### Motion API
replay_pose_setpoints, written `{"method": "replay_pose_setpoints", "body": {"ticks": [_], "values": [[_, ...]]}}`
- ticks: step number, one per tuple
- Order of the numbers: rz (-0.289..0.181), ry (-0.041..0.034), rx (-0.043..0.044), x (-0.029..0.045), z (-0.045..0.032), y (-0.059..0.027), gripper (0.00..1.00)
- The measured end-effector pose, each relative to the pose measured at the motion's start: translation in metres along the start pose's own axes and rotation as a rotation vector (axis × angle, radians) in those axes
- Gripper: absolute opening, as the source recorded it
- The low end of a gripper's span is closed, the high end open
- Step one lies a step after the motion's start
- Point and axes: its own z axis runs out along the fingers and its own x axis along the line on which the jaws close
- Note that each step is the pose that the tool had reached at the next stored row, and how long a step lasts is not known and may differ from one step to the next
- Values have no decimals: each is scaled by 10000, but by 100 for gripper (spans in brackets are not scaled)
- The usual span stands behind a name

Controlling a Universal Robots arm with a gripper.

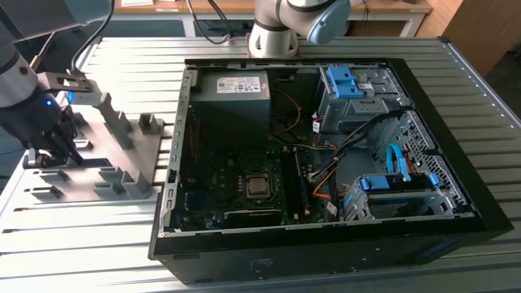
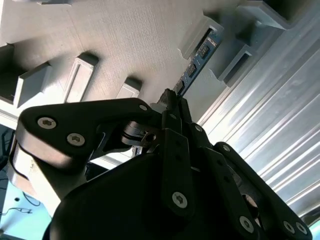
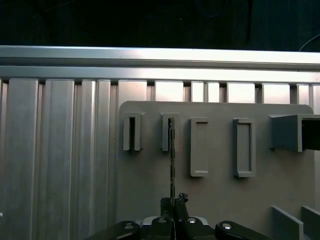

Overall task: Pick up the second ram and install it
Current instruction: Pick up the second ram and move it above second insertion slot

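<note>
At the exterior view's left, the gripper (image 1: 55, 160) stands over the grey holder plate (image 1: 91, 137). Its jaws are drawn to a narrow gap, pinching the second ram (image 3: 171, 150) near its middle, which stands on edge in a holder slot (image 3: 165, 132). Expect tilting, binding in the slot, or slipping if this grip is off-centre. The open computer case (image 1: 468, 183) lies close beside the plate, to the right.

My gripper (image 3: 173, 201) pinches the memory stick (image 3: 171, 155) low on the grey tray (image 3: 145, 190), with raised blocks (image 3: 199, 147) close on both sides of it. I see open table (image 3: 50, 150) past the tray. The tall wall of the computer case (image 1: 326, 259) stands just beside the tray and blocks that side.
</note>
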Motion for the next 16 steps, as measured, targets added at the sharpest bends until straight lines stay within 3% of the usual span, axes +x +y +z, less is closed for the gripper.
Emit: {"method": "replay_pose_setpoints", "body": {"ticks": [16], "values": [[0, -4, 0, -5, -192, 6, 14]]}}
